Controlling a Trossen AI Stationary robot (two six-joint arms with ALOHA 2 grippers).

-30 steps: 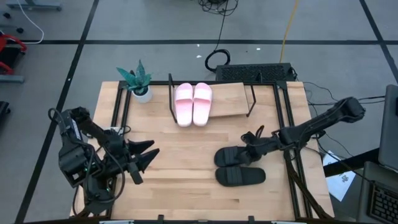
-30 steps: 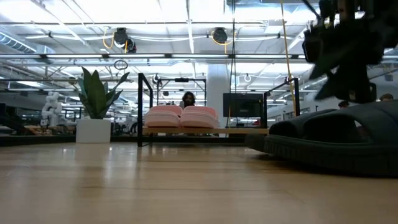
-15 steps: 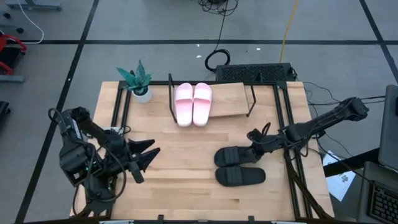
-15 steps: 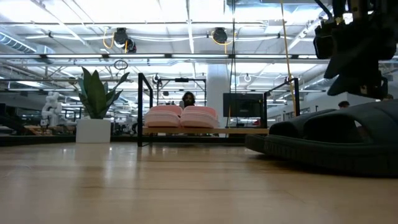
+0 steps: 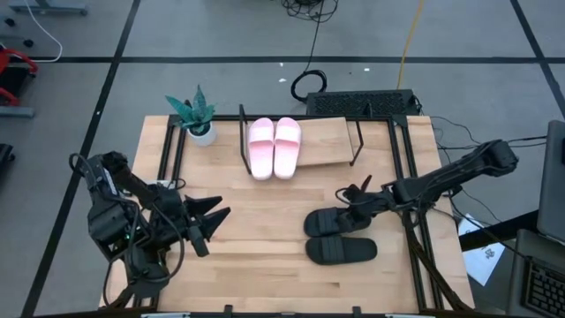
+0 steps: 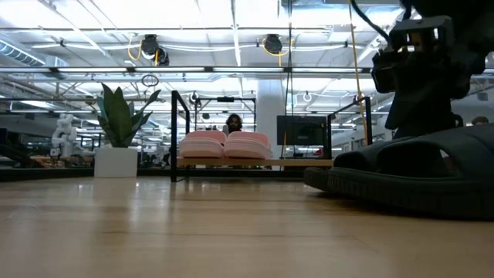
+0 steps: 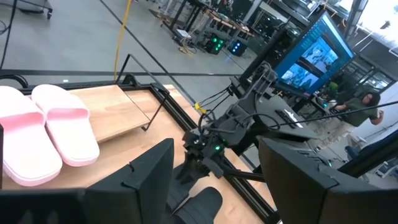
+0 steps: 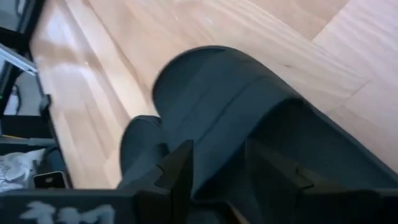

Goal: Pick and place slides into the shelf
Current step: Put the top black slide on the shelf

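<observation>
The pale pink pair of slides point(image 5: 274, 147) stands side by side on the left part of the shelf point(image 5: 331, 141), also seen in the low view point(image 6: 225, 145). The black pair lies on the table to the right: the far black slide point(image 5: 325, 221) and the near black slide point(image 5: 342, 251). My right gripper point(image 5: 351, 196) is open and hovers low over the far black slide's strap point(image 8: 236, 106), one finger on either side of it. My left gripper point(image 5: 212, 221) is open and empty at the table's left, pointing right. My right gripper comes slanting down from the table's right over the strap of the far black slide point(image 8: 224, 124), its fingers point(image 8: 177, 171) apart. Whether they touch the strap, I cannot tell. The slide lies flat on the table.
A potted plant point(image 5: 196, 115) stands at the far left corner, beside the shelf's left wire frame. The right half of the shelf board is bare. A dark keyboard-like unit point(image 5: 362, 104) sits behind the shelf. Bare tabletop lies between my two grippers.
My right gripper has come down and a little toward the table's left, closer to the far black slide's strap. Both black slides stay where they were.
</observation>
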